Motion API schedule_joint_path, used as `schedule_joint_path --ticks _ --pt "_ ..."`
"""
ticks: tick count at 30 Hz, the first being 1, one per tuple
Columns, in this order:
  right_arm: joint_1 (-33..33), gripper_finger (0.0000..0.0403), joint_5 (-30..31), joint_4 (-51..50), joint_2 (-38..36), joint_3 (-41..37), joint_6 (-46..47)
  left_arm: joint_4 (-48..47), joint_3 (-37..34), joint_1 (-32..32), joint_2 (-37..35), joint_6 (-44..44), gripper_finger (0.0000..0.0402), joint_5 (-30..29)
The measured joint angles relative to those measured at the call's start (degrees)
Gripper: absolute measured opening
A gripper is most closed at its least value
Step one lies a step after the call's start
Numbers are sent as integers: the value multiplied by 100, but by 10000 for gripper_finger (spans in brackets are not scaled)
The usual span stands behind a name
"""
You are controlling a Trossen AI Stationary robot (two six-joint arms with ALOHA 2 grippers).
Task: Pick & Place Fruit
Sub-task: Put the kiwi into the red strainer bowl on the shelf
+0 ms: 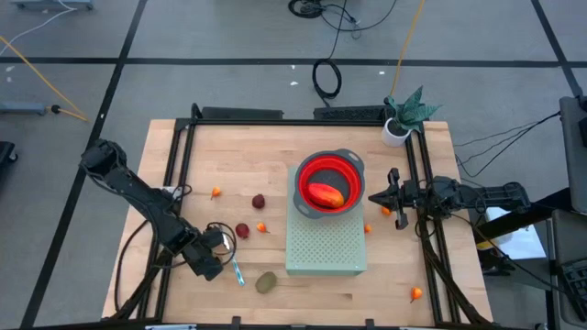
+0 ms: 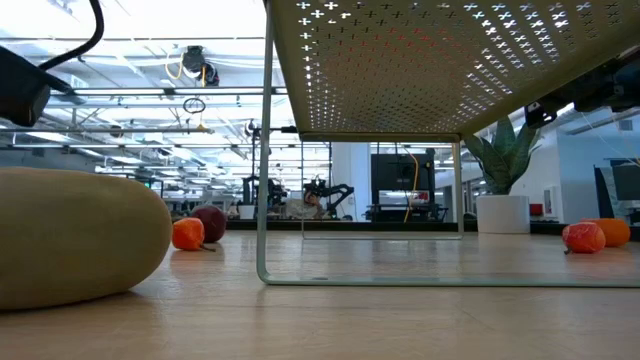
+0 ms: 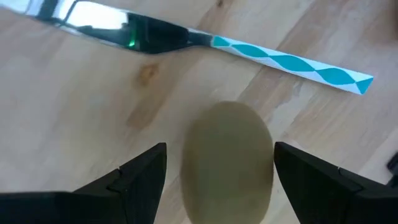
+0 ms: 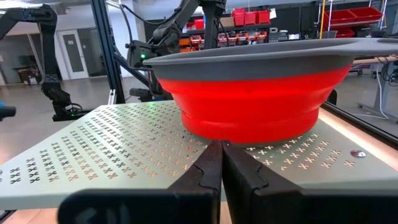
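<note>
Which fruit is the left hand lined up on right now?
Start at the pale green perforated stand mid-table and go toward the table's front-left edge. There the left hand hangs open over a brown-green oval fruit beside the blue-handled knife. It is a dull, non-red fruit there.

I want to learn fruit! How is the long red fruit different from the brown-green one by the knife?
The red fruit is longer and bright red-orange; the brown-green oval is smaller and dull. The red fruit lies in the bowl; the oval sits on the table, between the open left gripper's fingers. Both lie still.

Grey floor (image 1: 229,37) with cables; lit hall, shelving, possibly red bins (image 4: 249,15).
</note>
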Motion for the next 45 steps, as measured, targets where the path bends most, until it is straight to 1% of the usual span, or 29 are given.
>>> schedule_joint_path --ticks 15,20,24,28,32,35,41,43,45 --pt "-1 0 18 0 0 0 -18 -66 -60 0 49 936 289 6" --pt "1 0 147 2 0 0 -36 -5 -47 2 413 976 262 307" --pt "-1 0 160 1 -1 0 -57 131 -32 18 606 930 236 337" --pt "-1 0 161 0 -2 0 -43 204 -38 90 561 897 213 350" --pt "-1 0 156 2 -2 0 -41 229 -43 135 412 902 201 356" --pt "-1 0 155 1 -2 0 -41 270 6 184 298 943 201 220" --pt "-1 0 152 2 -2 0 -41 542 42 300 -174 901 203 1" --pt "-1 0 149 0 0 0 -41 753 44 316 -372 827 199 -210" --pt "-1 0 148 0 -2 0 -41 875 44 316 -549 731 197 -589"
